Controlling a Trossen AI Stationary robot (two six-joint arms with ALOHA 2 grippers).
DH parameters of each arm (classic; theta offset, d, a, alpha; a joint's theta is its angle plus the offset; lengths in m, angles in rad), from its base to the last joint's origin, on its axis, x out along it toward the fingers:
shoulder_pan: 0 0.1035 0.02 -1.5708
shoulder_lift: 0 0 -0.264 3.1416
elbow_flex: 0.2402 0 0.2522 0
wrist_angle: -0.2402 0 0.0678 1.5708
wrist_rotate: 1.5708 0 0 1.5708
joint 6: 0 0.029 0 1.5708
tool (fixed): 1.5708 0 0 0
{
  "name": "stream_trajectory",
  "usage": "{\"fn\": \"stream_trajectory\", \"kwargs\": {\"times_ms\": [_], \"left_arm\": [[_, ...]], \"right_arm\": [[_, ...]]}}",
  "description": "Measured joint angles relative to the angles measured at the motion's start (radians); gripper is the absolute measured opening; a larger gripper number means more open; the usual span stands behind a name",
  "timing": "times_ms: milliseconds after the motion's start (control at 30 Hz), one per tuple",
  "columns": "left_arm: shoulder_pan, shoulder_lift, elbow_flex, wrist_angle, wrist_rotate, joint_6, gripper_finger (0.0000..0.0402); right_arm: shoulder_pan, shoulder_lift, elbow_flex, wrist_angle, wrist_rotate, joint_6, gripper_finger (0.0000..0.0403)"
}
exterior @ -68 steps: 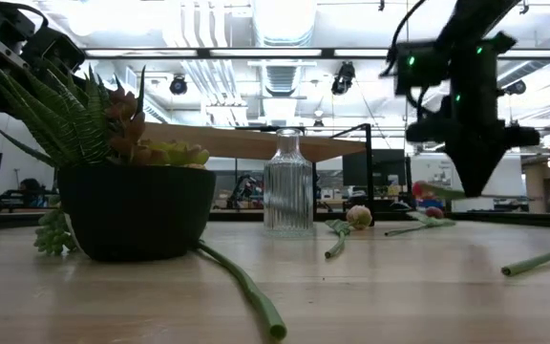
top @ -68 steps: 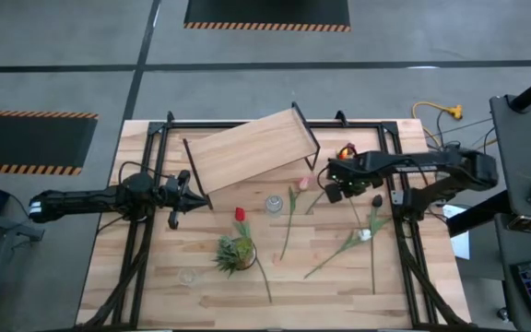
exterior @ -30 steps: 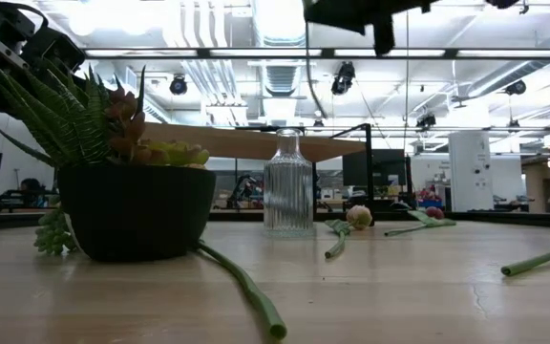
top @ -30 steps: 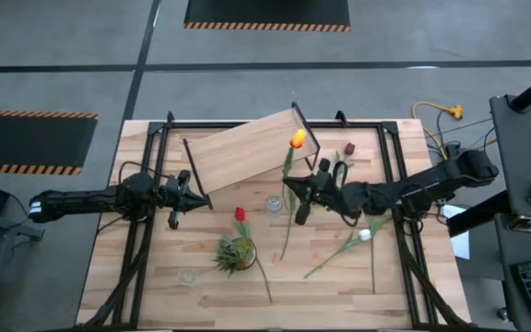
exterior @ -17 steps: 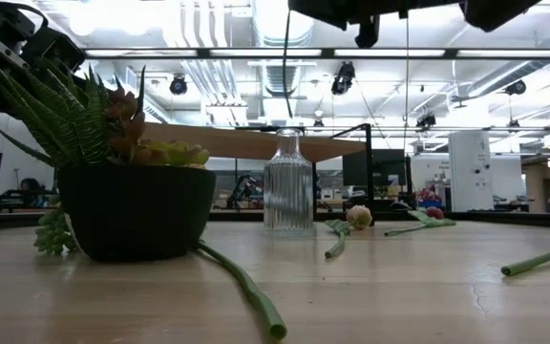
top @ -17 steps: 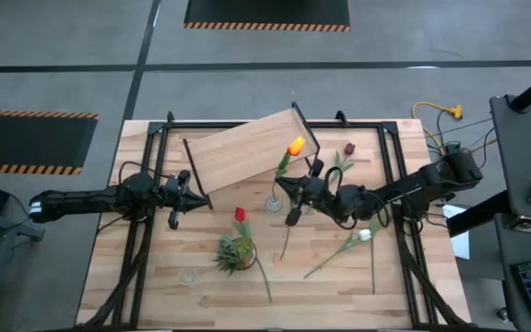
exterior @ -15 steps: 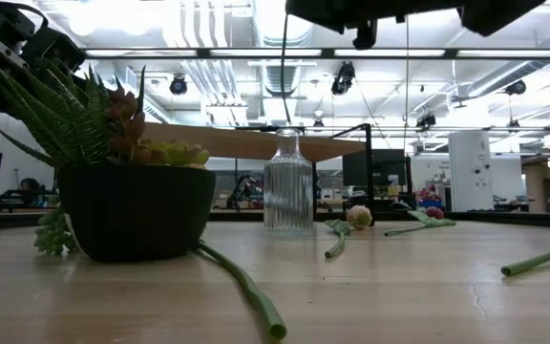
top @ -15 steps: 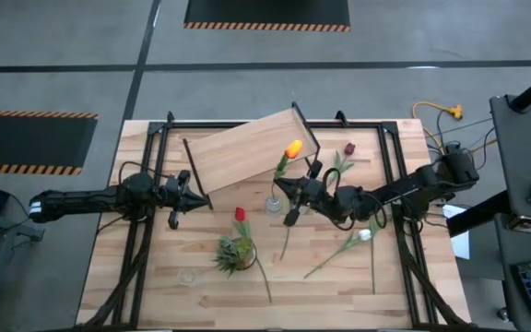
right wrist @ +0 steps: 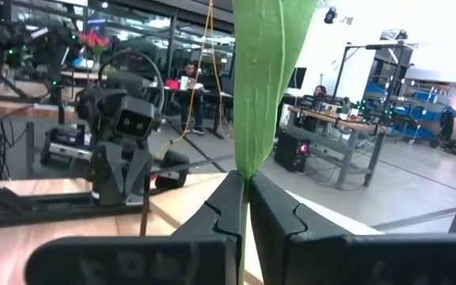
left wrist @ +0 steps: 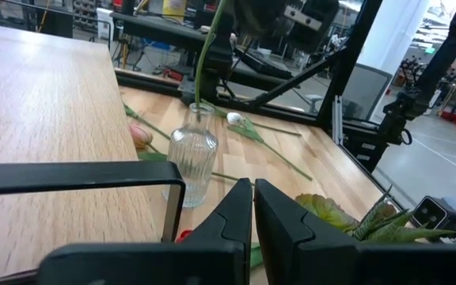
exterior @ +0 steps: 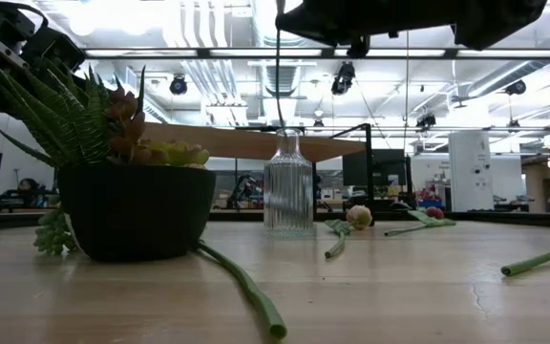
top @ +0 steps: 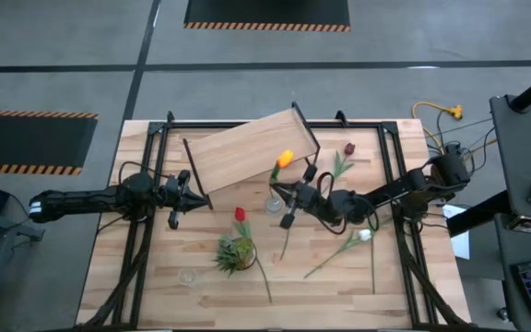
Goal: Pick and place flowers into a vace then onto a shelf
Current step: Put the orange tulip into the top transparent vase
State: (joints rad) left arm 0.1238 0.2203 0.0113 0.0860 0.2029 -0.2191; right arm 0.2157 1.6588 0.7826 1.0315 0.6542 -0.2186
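My right gripper (top: 282, 192) is shut on an orange-yellow tulip (top: 286, 159) right above the clear ribbed glass vase (top: 274, 203). The stalk (exterior: 280, 67) runs down into the vase's mouth (left wrist: 199, 108). My left gripper (left wrist: 252, 207) is shut and waits at the near left corner of the shelf (top: 247, 148), a light-wood board on a black frame. On the table lie a red tulip (top: 241, 214), a maroon one (top: 348, 148), a white one (top: 365, 235) and another stalk (top: 288, 238). My right gripper pinches the orange-yellow tulip between its two fingers at a green leaf and stalk (right wrist: 249, 176), below the head. The fingers come level from the table's right and lie across the stalk. The tulip stands nearly upright, head above the fingers, its lower end in the vase's mouth.
A dark pot with a spiky green plant (top: 235, 251) stands near the table's near edge, left of the vase. The shelf's black end rail (left wrist: 93, 176) is close in front of my left gripper. Bare wood (top: 339, 286) lies toward the near right.
My right gripper has carried the orange-yellow tulip toward the table's left and upward, over the vase. The head has shifted left and nearer, and the stalk's lower end now reaches into the vase's mouth. The grip stays shut.
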Motion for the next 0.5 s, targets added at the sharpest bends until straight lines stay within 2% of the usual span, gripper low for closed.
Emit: {"fn": "stream_trajectory", "kwargs": {"times_ms": [500], "left_arm": [[0.000,0.000,0.000,0.000,0.000,0.000,0.0001]], "right_arm": [[0.001,0.081,-0.002,-0.007,0.000,0.006,0.0009]]}}
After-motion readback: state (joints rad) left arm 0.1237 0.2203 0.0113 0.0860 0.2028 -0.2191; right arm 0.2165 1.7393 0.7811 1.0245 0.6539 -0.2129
